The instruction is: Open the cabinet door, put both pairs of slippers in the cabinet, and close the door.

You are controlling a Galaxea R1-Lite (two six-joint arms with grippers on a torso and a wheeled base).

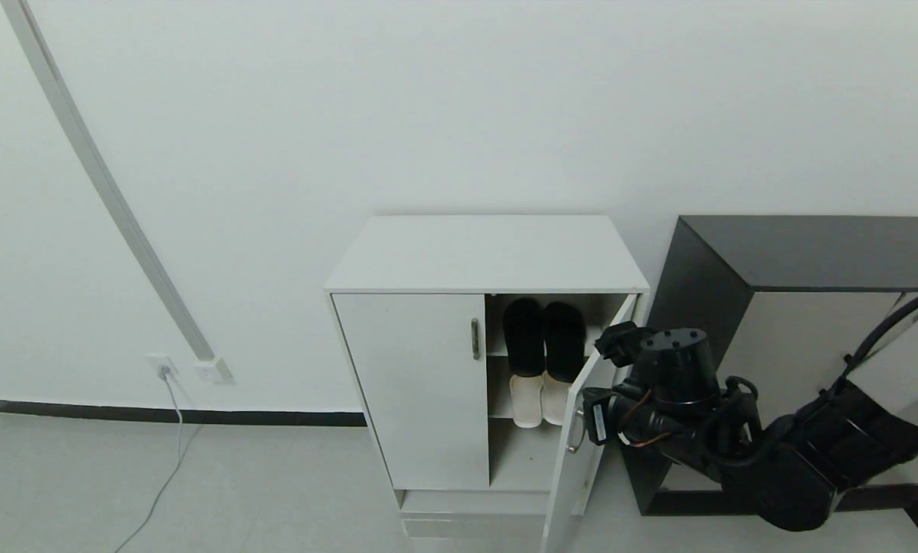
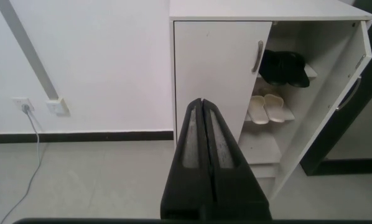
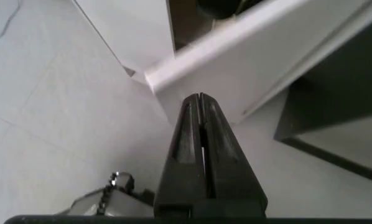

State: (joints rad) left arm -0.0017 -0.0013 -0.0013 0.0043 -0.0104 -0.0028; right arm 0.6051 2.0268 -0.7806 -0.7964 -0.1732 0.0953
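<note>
**Cabinet (image 1: 486, 253): right door open, both slipper pairs inside**

Stands white against the white wall, with the left door (image 1: 412, 388) shut and the right door (image 1: 581, 442) swung out toward the robot. Holds the black slippers (image 1: 543, 334) on the upper shelf and the white slippers (image 1: 539, 399) on the shelf directly below, each pair side by side.

Just to the right, a black-sided unit (image 1: 697, 292), close behind the open door. Well off to the left, a wall socket (image 1: 160, 364) with a grey cable (image 1: 176, 438) trailing onto the floor, and a slanting wall conduit (image 1: 97, 173) above it.

Beside the open door's outer face, near its bar handle (image 1: 575, 430): the right arm, wedged between door and black-sided unit. Right gripper (image 3: 201, 99) clenched on nothing, fingers pressed together, pointed at the door's white edge; contact with it cannot be told.

Left gripper (image 2: 202, 106) likewise clenched and empty, held back from the cabinet, facing the shut left door.
</note>
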